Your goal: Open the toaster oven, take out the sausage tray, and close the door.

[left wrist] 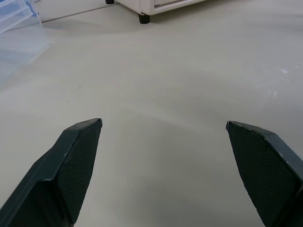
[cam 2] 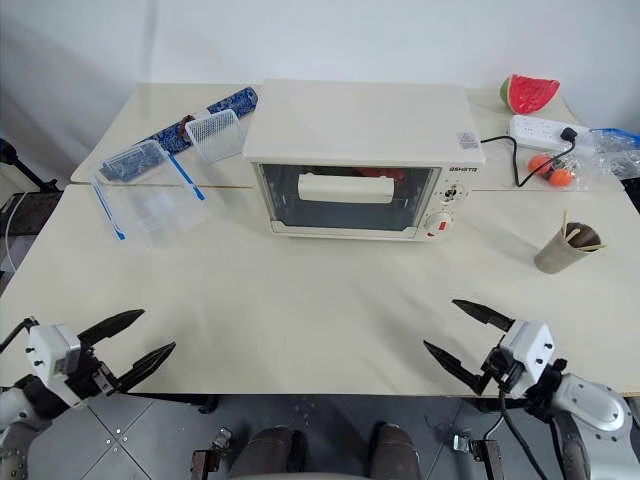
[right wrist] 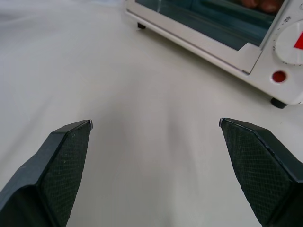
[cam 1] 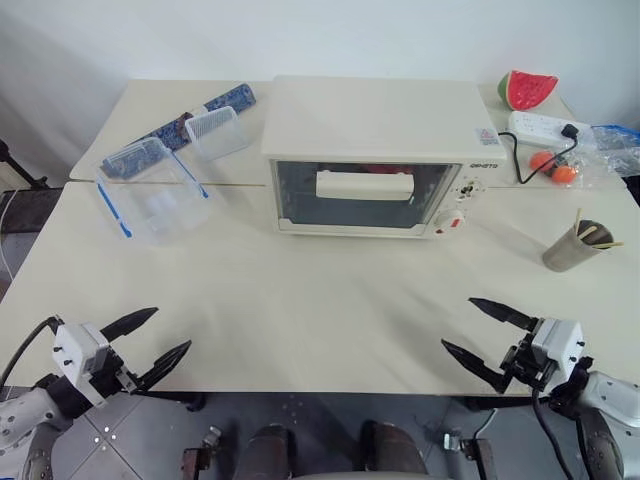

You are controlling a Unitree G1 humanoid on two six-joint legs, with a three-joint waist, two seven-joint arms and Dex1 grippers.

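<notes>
Toaster oven [cam 1: 380, 150] is seated mid-worktop [cam 1: 320, 310], door [cam 1: 362, 195] shut, red sausages glimpsed behind the glass. Left pincer [cam 1: 150, 340] and right pincer [cam 1: 485, 335] are held spread wide and empty at the near worktop edge, well apart from the oven.

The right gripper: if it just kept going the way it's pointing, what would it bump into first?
Probably the toaster oven. The right gripper is open and empty over bare table, aimed toward the oven's lower front well left of the knobs; depth is hard to judge.
</notes>
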